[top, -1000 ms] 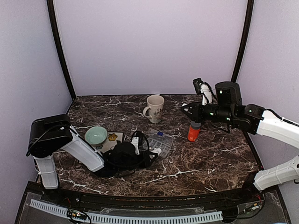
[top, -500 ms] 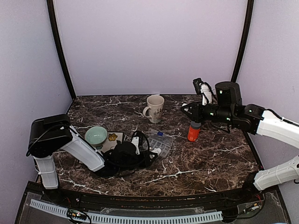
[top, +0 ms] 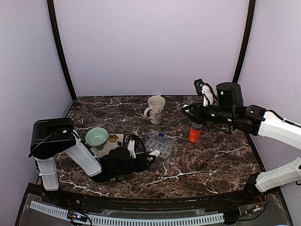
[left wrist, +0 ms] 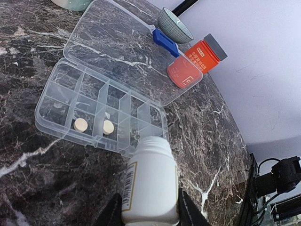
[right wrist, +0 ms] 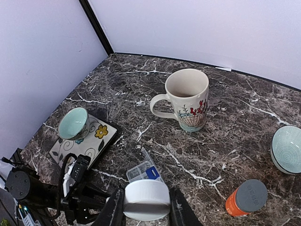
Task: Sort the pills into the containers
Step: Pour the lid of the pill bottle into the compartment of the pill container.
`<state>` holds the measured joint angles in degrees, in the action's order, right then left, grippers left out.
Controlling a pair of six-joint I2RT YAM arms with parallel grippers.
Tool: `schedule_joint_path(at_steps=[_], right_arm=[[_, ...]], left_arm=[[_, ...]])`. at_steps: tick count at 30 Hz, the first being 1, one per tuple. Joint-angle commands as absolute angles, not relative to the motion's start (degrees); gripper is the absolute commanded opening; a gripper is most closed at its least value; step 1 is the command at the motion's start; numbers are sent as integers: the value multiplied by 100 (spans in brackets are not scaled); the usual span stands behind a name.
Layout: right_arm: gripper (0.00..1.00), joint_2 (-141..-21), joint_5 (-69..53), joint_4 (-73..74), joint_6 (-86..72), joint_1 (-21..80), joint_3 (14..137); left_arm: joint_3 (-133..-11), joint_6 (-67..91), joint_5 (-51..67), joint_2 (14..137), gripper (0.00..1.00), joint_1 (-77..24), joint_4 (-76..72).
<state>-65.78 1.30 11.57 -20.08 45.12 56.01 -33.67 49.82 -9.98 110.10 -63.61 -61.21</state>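
The clear organiser box (left wrist: pixel 101 113) lies open on the marble, its lid (left wrist: pixel 127 52) folded back with a blue latch (left wrist: pixel 165 42). Two round pale pills (left wrist: pixel 81 124) (left wrist: pixel 108 126) sit in neighbouring front containers; a smaller speck lies in the right one. My left gripper (left wrist: pixel 150 209) is shut on an uncapped white bottle (left wrist: pixel 150 181), whose mouth points at the box's near right corner. In the top view that gripper (top: pixel 149 154) is just left of the organiser (top: pixel 161 145). My right gripper (right wrist: pixel 146 209) is shut on a white cap (right wrist: pixel 146 198), held high at the back right (top: pixel 187 112).
An orange bottle with a grey cap (top: pixel 194 133) stands under the right gripper. A cream patterned mug (top: pixel 156 109) is at the back centre. A pale green bowl (top: pixel 97 137) rests on a flowered tile (top: pixel 112 140). A second bowl (right wrist: pixel 287 148) sits at the far right.
My left gripper has drawn back a little to the left and nearer with the white bottle, uncovering more of the organiser. The right arm has not moved.
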Motion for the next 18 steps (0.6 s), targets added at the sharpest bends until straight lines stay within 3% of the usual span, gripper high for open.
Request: schedule_joint_path(at_steps=[1, 18], right_arm=[[9, -6609, 139, 1022, -2052, 4569, 5676], [9, -6706, 69, 1336, -2005, 4758, 6088]], left_arm=[[-3105, 5010, -880, 11092, 0, -6391, -7088], [-2664, 4998, 180, 11172, 0, -6153, -9113]])
